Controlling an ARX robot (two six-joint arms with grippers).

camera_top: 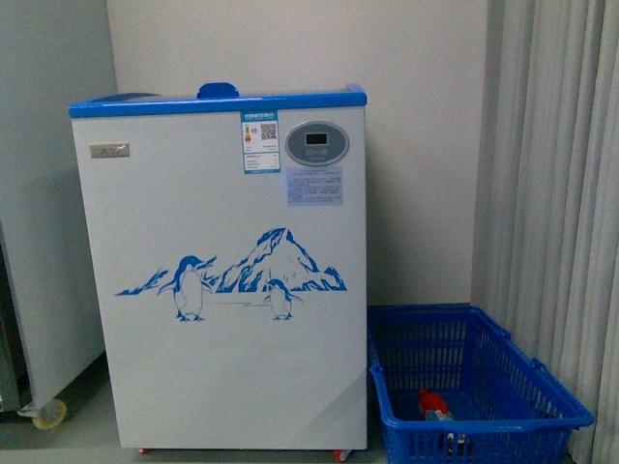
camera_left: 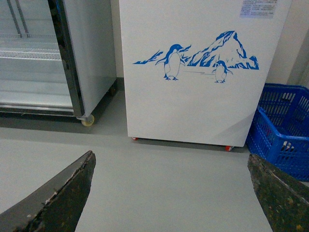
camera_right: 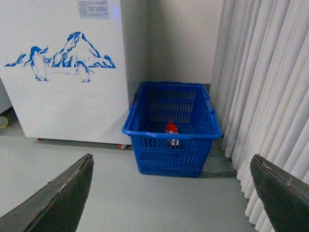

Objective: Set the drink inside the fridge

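Observation:
The fridge [camera_top: 232, 290] is a white chest cooler with a blue top rim and a blue penguin-and-mountain picture; it stands straight ahead and also shows as the fridge [camera_left: 203, 96] and the fridge [camera_right: 67, 92] in the wrist views. The drink [camera_top: 432, 404], red-capped, lies inside the blue crate to the fridge's right; the right wrist view shows the drink [camera_right: 171, 129] behind the crate's near wall. My left gripper [camera_left: 171, 193] hangs open over bare floor, well short of the fridge. My right gripper [camera_right: 171, 193] is open, facing the crate from a distance.
A blue plastic crate [camera_top: 542, 411] sits on the floor right of the fridge, seen too as the crate [camera_right: 145, 130]. Pale curtains [camera_top: 561, 193] hang at the far right. A grey cabinet [camera_top: 44, 193] with a glass door [camera_left: 34, 58] stands left. Grey floor [camera_left: 169, 169] lies before me.

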